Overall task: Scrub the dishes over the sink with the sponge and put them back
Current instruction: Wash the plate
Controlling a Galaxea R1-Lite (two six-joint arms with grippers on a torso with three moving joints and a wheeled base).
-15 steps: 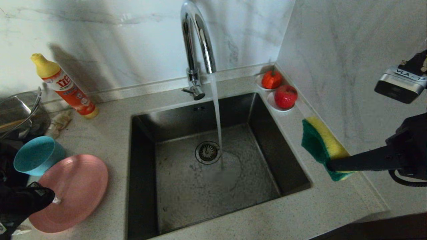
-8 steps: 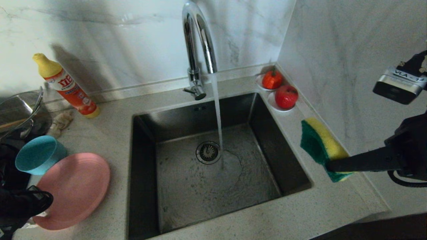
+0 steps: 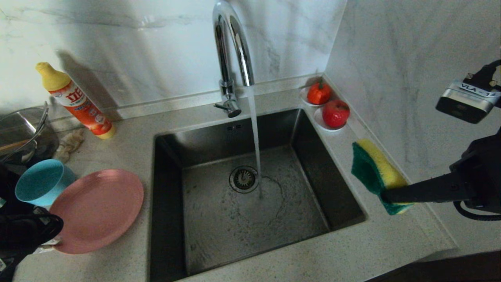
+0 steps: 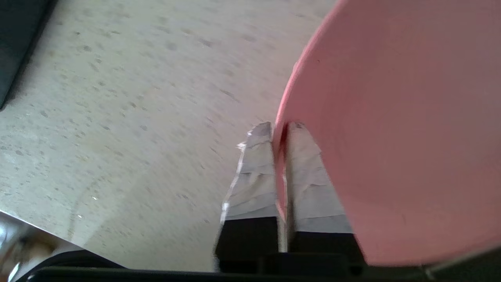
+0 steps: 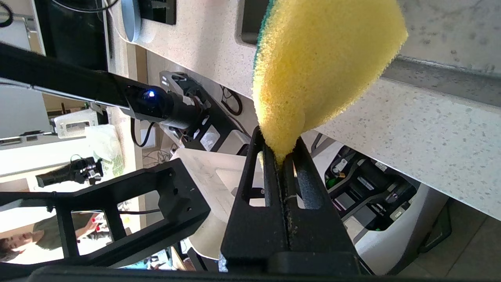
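A pink plate (image 3: pixel 101 207) hangs tilted over the counter left of the sink (image 3: pixel 219 231). My left gripper (image 3: pixel 54 235) is shut on its near-left rim. In the left wrist view the taped fingers (image 4: pixel 254 168) pinch the plate (image 4: pixel 391 117) edge, the left gripper (image 4: pixel 280 126) closed around it. A teal bowl (image 3: pixel 39 182) stands upright behind the plate. To the right of the sink, my right gripper (image 3: pixel 387 195) holds the yellow and green sponge (image 3: pixel 375 172) above the counter. The right gripper (image 5: pixel 278 143) is shut on the sponge (image 5: pixel 321 62) corner.
Water runs from the chrome tap (image 3: pixel 231 58) onto the basin floor near the drain (image 3: pixel 244 178). A detergent bottle (image 3: pixel 74 100), glass pot (image 3: pixel 23 133) and beige rag (image 3: pixel 70 143) stand at the back left. Two saucers with red fruit (image 3: pixel 328 105) sit at the sink's back right corner.
My left gripper has shut on the plate's rim, and the plate has risen off the counter and shifted right toward the sink. The right arm and sponge have stayed put.
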